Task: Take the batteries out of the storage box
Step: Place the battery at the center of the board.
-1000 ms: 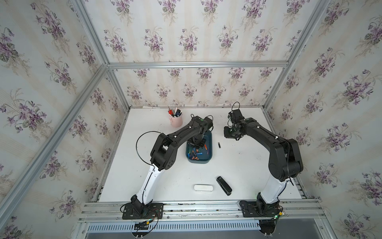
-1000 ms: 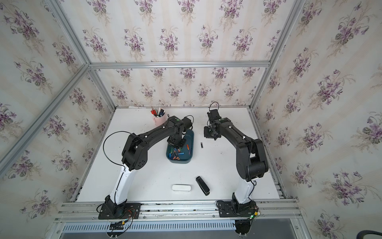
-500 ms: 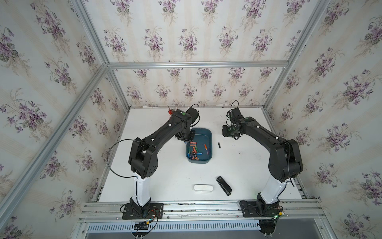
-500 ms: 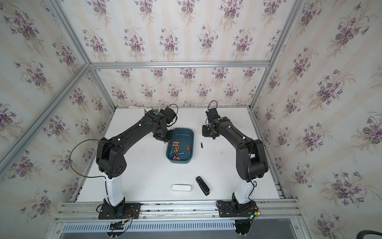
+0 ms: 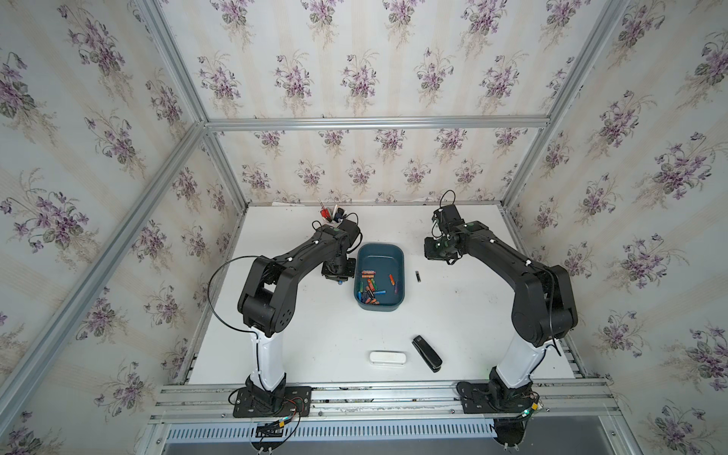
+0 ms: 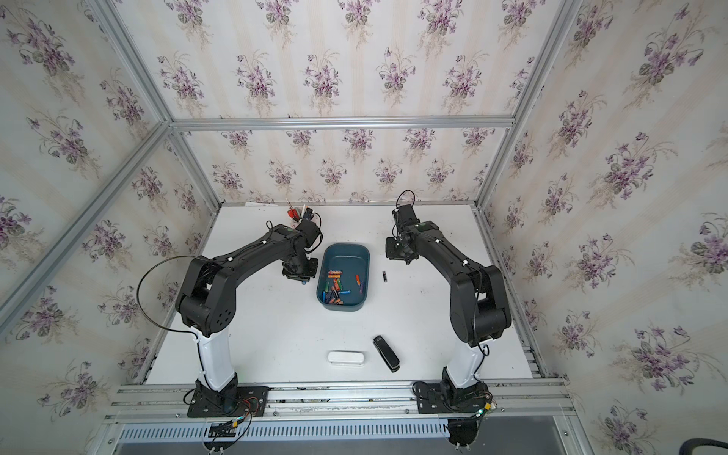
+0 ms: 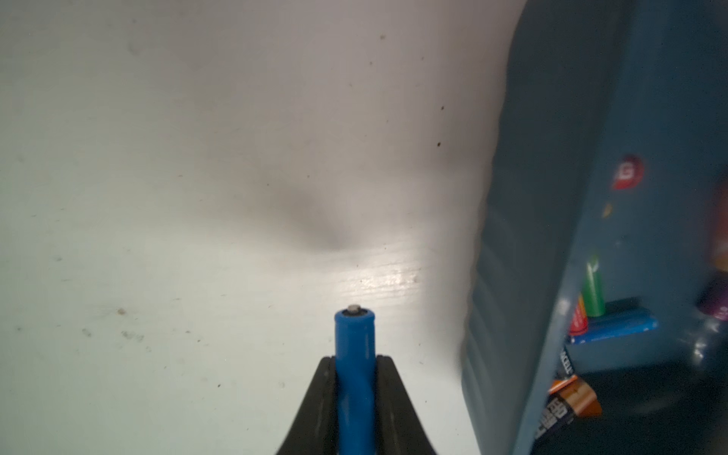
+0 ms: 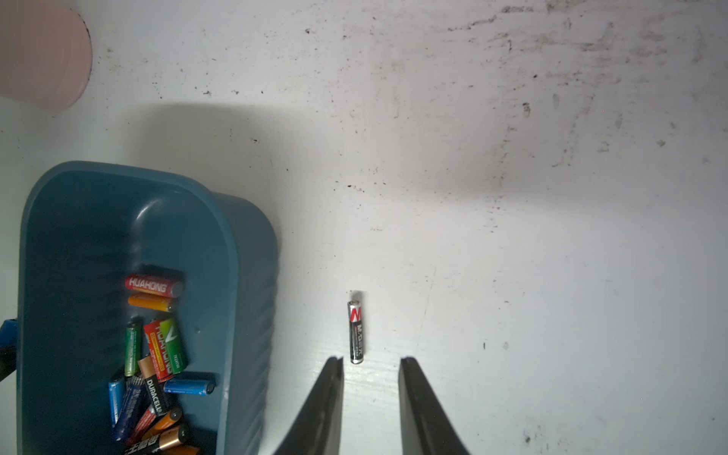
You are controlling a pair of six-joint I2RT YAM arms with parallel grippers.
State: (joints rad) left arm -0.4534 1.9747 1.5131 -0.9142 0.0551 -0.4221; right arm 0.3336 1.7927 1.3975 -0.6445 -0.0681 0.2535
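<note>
**A:** Nearest us on the bench (image 5: 315, 335), a white case (image 5: 388, 357) and a black oblong thing (image 5: 426, 353), both well short of the storage box (image 5: 380, 255).

**B:** And there's the box, long axis running away from us. The batteries (image 5: 369, 290) are heaped at its near end, lying every which way, and the far end is bare.

**A:** Just right of the box, one black battery (image 8: 355, 331) lies flat on the bench, its length alongside the box's long wall.

**B:** The right fingers (image 8: 327, 398) hang over it, spread, with nothing between them. One end of it sits level with the tips.

**A:** Left of the box, the left fingers (image 7: 388, 394) are pinching a blue battery (image 7: 354, 342). Its length is in line with them, button end poking out toward the bench.

**B:** Touching the bench? Can't tell. Its rear half is buried between the fingers.

**A:** Farthest, beyond the box, the pink cup (image 8: 43, 55), cut off at the edge of the right wrist view.

**B:** In both top views the left arm hides it and only pen tops (image 5: 329, 214) show. In the left wrist view the box's contents blur.
</note>
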